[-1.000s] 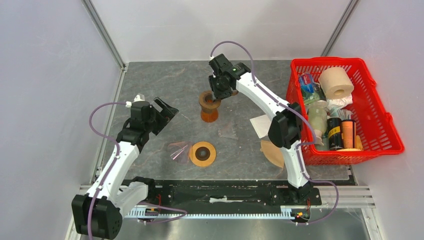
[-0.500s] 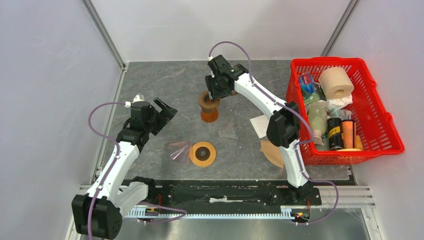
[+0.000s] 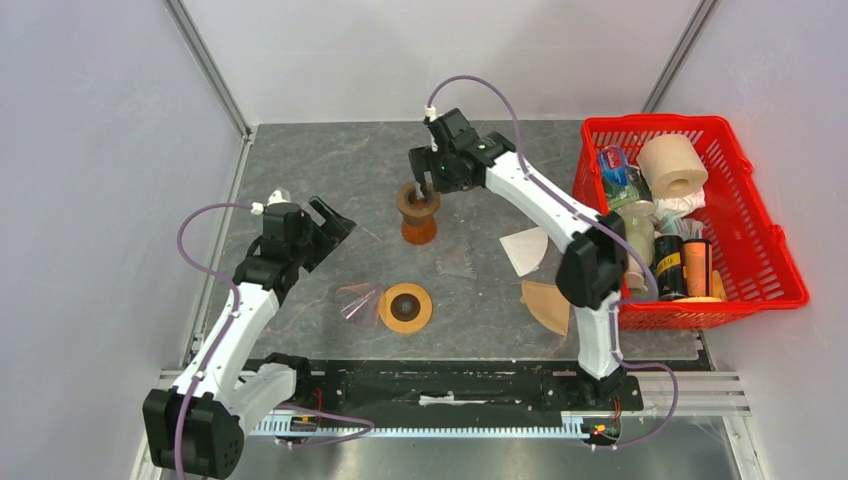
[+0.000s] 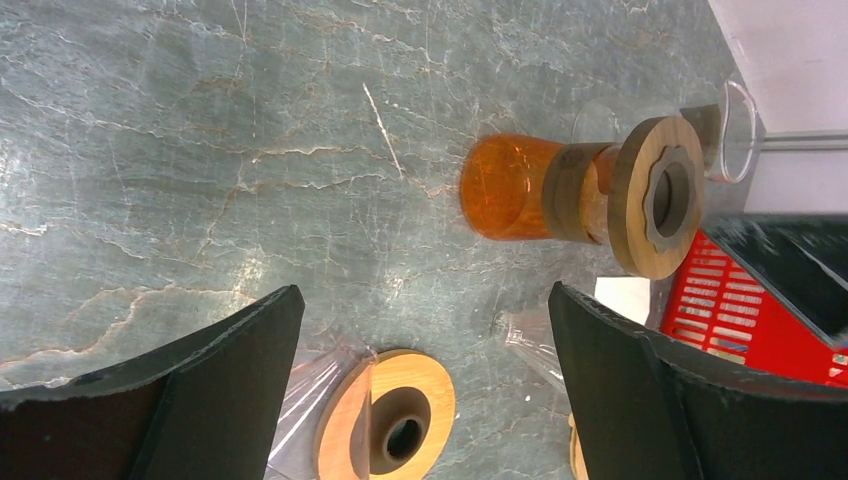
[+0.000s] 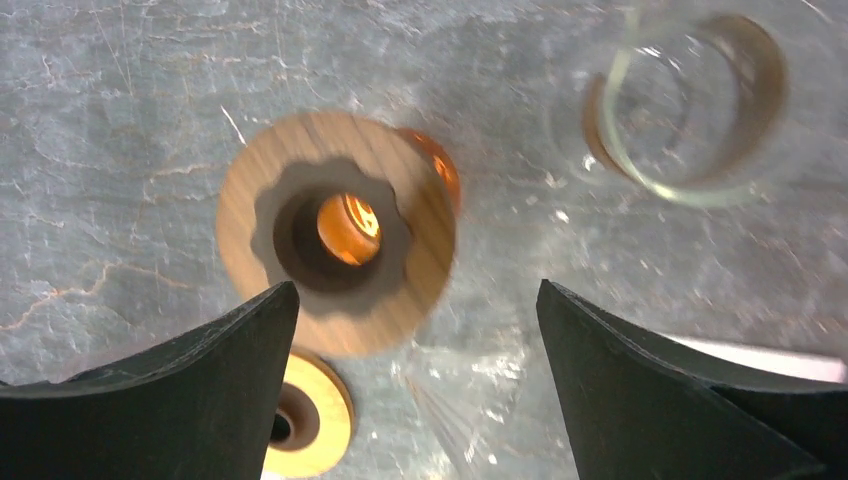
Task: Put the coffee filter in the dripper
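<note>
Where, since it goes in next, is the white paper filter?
In the top view the white filter lies flat right of centre, beside the red basket and just beyond the brown filter.

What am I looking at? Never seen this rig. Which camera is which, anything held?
Two robot arms stand at the edge of a table. The wide picture looks down from above; the other two come from wrist cameras, black fingers framing each. The left gripper is open and empty, off to the side. The right gripper, also open and empty, hangs over the orange glass dripper. Lying around: a white paper filter, a brown filter, a wooden ring and a red basket of odds.
</note>
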You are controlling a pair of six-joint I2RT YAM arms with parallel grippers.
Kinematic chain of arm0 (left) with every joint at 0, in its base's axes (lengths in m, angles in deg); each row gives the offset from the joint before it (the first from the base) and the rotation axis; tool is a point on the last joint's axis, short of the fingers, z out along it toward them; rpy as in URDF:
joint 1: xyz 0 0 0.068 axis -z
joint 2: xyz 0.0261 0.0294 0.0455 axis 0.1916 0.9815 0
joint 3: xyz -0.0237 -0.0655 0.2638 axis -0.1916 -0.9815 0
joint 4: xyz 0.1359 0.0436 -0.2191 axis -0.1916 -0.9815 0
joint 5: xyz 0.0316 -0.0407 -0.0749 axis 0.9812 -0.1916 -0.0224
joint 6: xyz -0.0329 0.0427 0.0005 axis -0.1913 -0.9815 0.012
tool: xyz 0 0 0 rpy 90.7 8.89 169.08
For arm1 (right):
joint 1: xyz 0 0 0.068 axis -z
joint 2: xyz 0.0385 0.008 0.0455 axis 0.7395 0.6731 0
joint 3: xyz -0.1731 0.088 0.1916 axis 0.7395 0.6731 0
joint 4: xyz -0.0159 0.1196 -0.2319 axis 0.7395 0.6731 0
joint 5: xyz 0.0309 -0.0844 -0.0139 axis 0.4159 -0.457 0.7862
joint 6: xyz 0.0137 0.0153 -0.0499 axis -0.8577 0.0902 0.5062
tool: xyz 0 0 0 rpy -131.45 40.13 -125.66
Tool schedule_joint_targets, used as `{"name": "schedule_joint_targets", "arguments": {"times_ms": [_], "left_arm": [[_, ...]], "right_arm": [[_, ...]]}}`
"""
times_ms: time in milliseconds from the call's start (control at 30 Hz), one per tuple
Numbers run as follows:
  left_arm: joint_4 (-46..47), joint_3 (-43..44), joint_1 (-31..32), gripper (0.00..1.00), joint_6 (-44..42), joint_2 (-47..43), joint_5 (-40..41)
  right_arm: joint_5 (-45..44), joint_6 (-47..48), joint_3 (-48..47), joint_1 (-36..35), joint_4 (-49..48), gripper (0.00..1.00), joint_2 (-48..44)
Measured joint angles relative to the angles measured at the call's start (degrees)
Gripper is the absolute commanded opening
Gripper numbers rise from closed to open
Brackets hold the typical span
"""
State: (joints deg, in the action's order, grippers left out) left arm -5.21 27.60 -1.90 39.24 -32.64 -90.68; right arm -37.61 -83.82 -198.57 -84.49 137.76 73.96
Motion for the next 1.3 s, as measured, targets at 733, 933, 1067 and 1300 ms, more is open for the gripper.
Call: {"name": "schedule_joint_targets", "arguments": {"times_ms": [733,933,1067,1300], "left_arm": [[0.0,-1.3,2.5,1.00,-4.0,1.6,3.5],[0.0,-1.3,2.6,1.00,-4.1,1.6,4.3],[0.0,-1.3,2.6,1.00,-4.1,1.6,4.3],[0.0,-1.3,2.6,1.00,-4.1,1.6,4.3]], "right_arm": [[13.6,-18.4,63.7,7.0,-41.6,0.70,-31.9],[14.9,-20.6,63.8,7.0,-46.7,0.59,-28.3],[15.3,-21.9,64.9,6.9,-47.8,0.55,-27.9],[15.0,-23.8,66.2,5.2,-47.3,0.35,-27.3]]}}
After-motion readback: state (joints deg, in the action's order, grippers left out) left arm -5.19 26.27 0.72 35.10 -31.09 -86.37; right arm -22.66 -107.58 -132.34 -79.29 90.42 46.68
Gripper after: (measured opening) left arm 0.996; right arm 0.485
